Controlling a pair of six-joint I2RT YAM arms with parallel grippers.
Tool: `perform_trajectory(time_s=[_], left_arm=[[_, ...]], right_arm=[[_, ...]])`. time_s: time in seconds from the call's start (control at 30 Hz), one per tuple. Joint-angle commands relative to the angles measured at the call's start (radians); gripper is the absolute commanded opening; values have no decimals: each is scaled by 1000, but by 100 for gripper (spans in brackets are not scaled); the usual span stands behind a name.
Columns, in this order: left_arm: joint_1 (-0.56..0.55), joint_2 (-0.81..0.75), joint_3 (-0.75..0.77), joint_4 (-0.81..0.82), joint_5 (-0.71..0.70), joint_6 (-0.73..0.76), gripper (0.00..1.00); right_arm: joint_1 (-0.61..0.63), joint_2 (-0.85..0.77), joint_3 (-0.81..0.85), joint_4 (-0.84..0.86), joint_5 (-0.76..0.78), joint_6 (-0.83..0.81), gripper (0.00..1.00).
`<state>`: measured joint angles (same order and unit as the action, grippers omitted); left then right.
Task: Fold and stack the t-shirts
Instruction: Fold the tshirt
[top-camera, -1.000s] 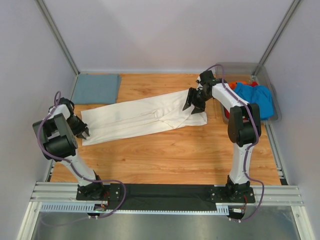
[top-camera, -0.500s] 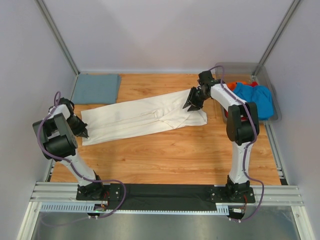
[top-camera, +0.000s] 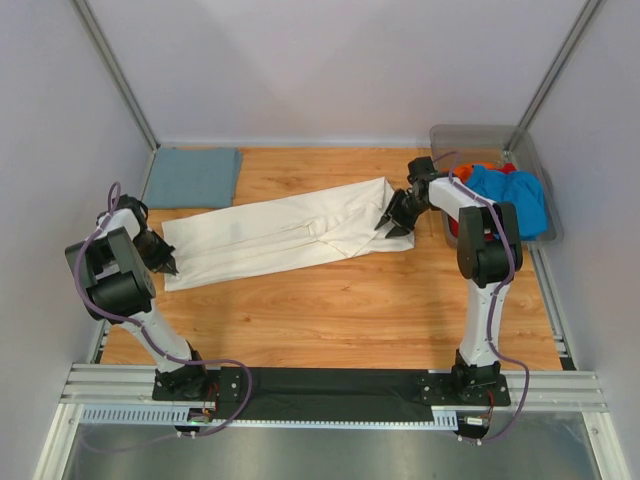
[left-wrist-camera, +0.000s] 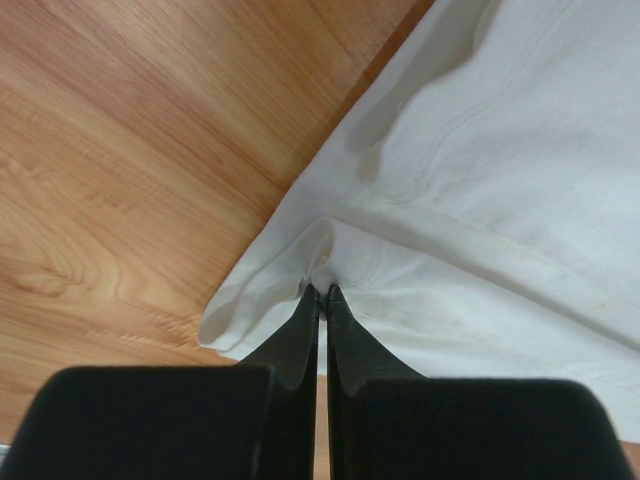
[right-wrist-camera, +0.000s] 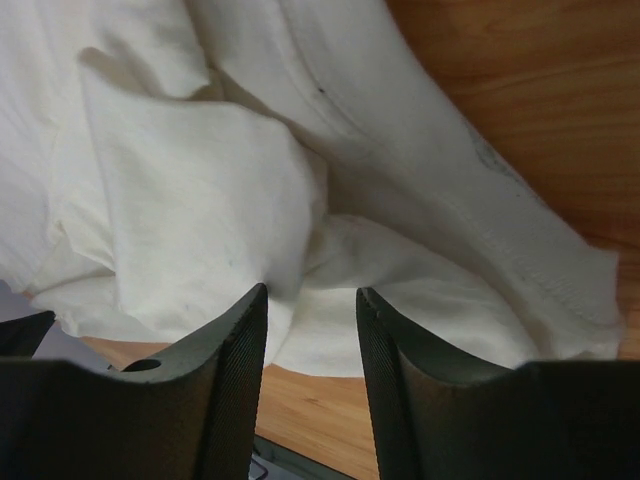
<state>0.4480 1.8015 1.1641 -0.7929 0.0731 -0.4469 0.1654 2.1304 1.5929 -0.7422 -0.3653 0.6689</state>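
A long cream-white t-shirt (top-camera: 280, 232) lies stretched out across the wooden table. My left gripper (top-camera: 170, 266) is at its left end, shut on a pinch of the hem (left-wrist-camera: 320, 290); the cloth (left-wrist-camera: 480, 150) puckers at the fingertips. My right gripper (top-camera: 390, 222) is at the shirt's right end, low over the table. Its jaws stand open (right-wrist-camera: 312, 295), with bunched cream cloth (right-wrist-camera: 200, 180) just past the tips and none clamped. A folded grey-blue t-shirt (top-camera: 192, 176) lies at the back left. Bright blue (top-camera: 510, 195) and orange-red (top-camera: 480, 168) t-shirts sit in the bin.
The clear grey plastic bin (top-camera: 470, 131) stands at the back right, close behind my right arm. Pale walls and metal posts enclose the table. A metal rail (top-camera: 330, 385) runs along the near edge.
My left gripper has shut on the shirt's hem. My right gripper has come down at the shirt's right end, and the loose right flap has drawn in.
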Motion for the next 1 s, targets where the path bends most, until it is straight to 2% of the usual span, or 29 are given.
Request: perform_trajectory(time_s=[0.0, 0.13, 0.67, 0.87, 0.93, 0.97], left_arm=[[6, -41, 20, -9, 25, 2, 0], [8, -37, 23, -14, 25, 8, 0], [6, -34, 43, -20, 30, 16, 0], [8, -40, 40, -23, 28, 19, 0], [8, -45, 43, -25, 27, 19, 0], [6, -47, 43, -25, 27, 17, 0]], right_arm=[[8, -64, -51, 69, -66, 50, 44], [9, -55, -70, 127, -115, 73, 45], [22, -61, -117, 188, -162, 124, 42], [22, -38, -99, 213, -182, 152, 34], [20, -43, -94, 222, -190, 166, 27], [20, -46, -93, 224, -192, 170, 19]])
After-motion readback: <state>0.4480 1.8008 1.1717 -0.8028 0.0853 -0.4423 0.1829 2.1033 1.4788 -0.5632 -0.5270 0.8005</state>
